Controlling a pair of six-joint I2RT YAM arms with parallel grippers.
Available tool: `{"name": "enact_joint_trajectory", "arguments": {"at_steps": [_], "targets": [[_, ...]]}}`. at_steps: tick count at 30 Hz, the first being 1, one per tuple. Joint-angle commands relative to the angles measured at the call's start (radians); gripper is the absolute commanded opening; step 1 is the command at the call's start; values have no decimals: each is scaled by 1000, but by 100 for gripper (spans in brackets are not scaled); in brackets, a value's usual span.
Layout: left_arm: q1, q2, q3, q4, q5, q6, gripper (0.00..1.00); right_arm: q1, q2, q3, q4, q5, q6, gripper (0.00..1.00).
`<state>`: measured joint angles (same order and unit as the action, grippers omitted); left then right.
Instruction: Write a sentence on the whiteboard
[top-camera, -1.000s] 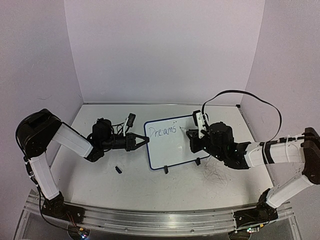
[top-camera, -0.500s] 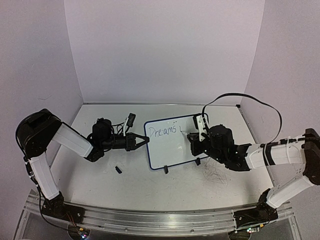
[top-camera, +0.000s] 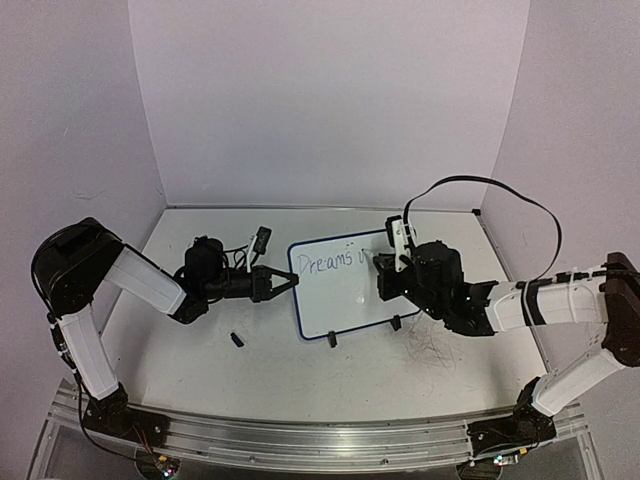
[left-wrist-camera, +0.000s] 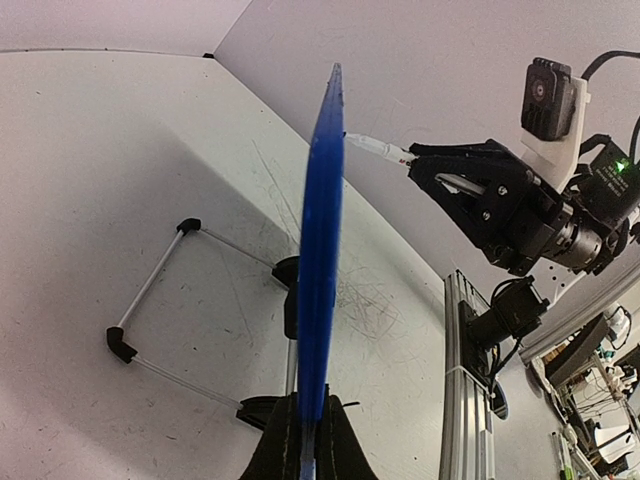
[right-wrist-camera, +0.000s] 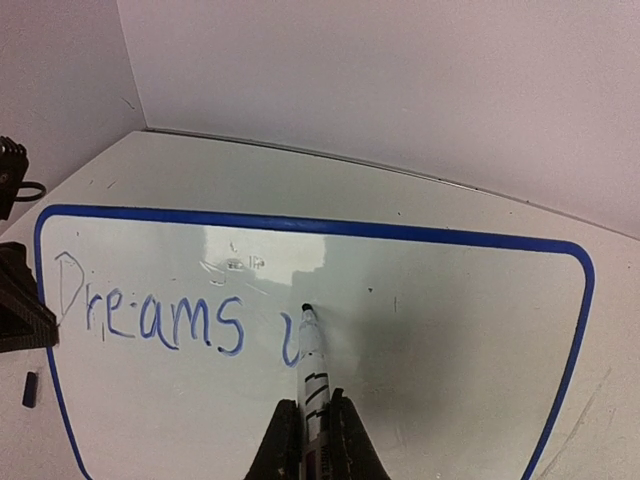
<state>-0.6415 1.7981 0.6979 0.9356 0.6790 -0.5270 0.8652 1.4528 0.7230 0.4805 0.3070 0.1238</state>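
Now we write the second word, with the board pinched steady and the marker at its face.

On the table (top-camera: 200, 370), the whiteboard (top-camera: 345, 300) stands propped on its feet near the middle. Our left gripper (top-camera: 285, 283) is closed tight on its blue rim at the 9 o'clock edge. Our right gripper (top-camera: 385, 282), reaching in from 3 o'clock, is clamped on the marker (right-wrist-camera: 313, 372). The sentence (right-wrist-camera: 150, 315) so far reads "Dreams", with a first stroke of the next word just at its 3 o'clock, where the marker's tip sits. To do this well, we judge, we should hold the left pinch firm so the board does not rock. We should also press lightly and shape small letters along the same line, leaving room toward 3 o'clock and for a second line at 6 o'clock.
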Motion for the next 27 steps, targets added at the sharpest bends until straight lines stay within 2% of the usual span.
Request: {"name": "enact_joint_trajectory", "arguments": {"at_steps": [1, 17, 27], "targets": [[-7, -48, 13, 12, 24, 14, 0, -2, 12, 25, -6, 40, 2, 0], [-6, -49, 15, 8, 24, 15, 0, 2, -49, -77, -66, 2, 67, 0], [-6, -46, 15, 5, 24, 15, 0, 3, -28, -41, -52, 25, 53, 0]]}}
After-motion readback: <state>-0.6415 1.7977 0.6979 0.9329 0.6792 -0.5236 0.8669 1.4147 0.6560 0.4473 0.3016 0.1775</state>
